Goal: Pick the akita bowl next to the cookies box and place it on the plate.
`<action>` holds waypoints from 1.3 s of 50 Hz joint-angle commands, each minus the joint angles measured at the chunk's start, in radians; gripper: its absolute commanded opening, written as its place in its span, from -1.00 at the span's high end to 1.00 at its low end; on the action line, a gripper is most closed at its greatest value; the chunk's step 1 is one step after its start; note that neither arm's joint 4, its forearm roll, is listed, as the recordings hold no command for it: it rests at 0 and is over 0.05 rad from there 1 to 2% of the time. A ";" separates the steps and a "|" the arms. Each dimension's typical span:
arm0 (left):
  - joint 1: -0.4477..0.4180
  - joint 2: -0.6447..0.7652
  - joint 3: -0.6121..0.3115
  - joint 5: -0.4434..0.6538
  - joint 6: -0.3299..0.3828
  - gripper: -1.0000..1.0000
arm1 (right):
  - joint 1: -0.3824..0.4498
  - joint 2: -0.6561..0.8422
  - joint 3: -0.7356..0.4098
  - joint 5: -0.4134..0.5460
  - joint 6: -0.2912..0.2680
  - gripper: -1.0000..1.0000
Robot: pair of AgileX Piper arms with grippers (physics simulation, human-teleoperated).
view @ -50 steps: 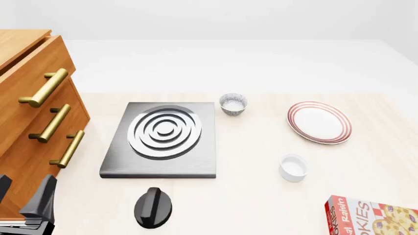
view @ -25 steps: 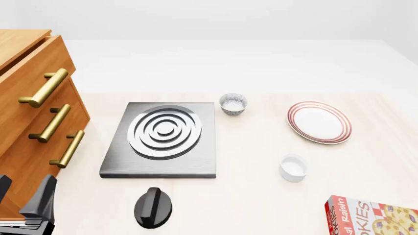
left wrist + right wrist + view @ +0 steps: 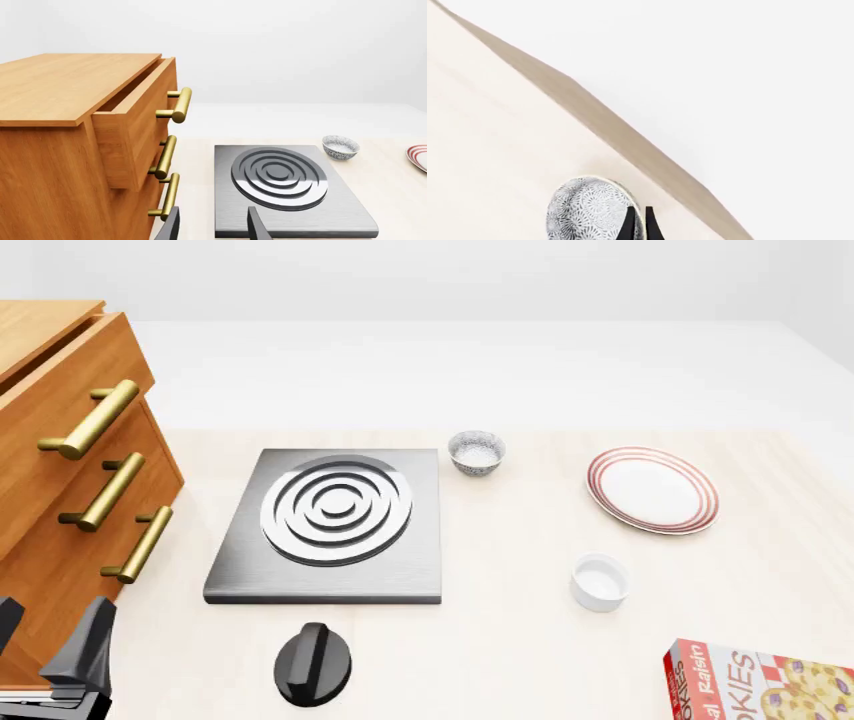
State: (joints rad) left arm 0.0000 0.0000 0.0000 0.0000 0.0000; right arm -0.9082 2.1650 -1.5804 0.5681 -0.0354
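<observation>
In the right wrist view an akita bowl (image 3: pixel 590 212), speckled grey and white, sits against my right gripper (image 3: pixel 638 225). The two dark fingers stand close together on its rim, over the pale table near an edge. This bowl and the right arm are out of the front view. The cookies box (image 3: pixel 761 685) lies at the front right corner. At the back right rests the plate (image 3: pixel 651 490), white with red rings. A second speckled bowl (image 3: pixel 477 452) (image 3: pixel 340 147) stands beside the stove. My left gripper (image 3: pixel 47 640) (image 3: pixel 212 227) is open and empty at the front left.
A grey stove slab (image 3: pixel 331 525) with ring burner lies mid-table, a black knob (image 3: pixel 312 664) in front of it. A plain white ramekin (image 3: pixel 599 581) sits between plate and box. A wooden drawer cabinet (image 3: pixel 67 490) with brass handles fills the left side, its top drawer ajar.
</observation>
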 commanded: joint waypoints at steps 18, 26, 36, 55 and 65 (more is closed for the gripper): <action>0.000 0.000 0.000 0.000 0.000 -1.00 | 0.021 -0.206 0.039 0.120 0.080 1.00; 0.000 0.000 0.000 0.000 0.000 -1.00 | 0.033 -0.262 0.018 0.169 0.110 1.00; 0.000 0.000 0.000 0.000 0.000 -1.00 | 0.052 -0.338 -0.065 0.273 0.139 1.00; 0.000 0.000 0.000 0.000 0.000 -1.00 | 0.094 -0.399 -0.117 0.373 0.219 1.00; 0.000 0.000 0.000 0.000 0.000 -1.00 | 0.085 -0.408 -0.119 0.405 0.307 1.00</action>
State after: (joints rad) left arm 0.0000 0.0000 0.0000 0.0000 0.0000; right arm -0.8242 1.7766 -1.6861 0.9385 0.2064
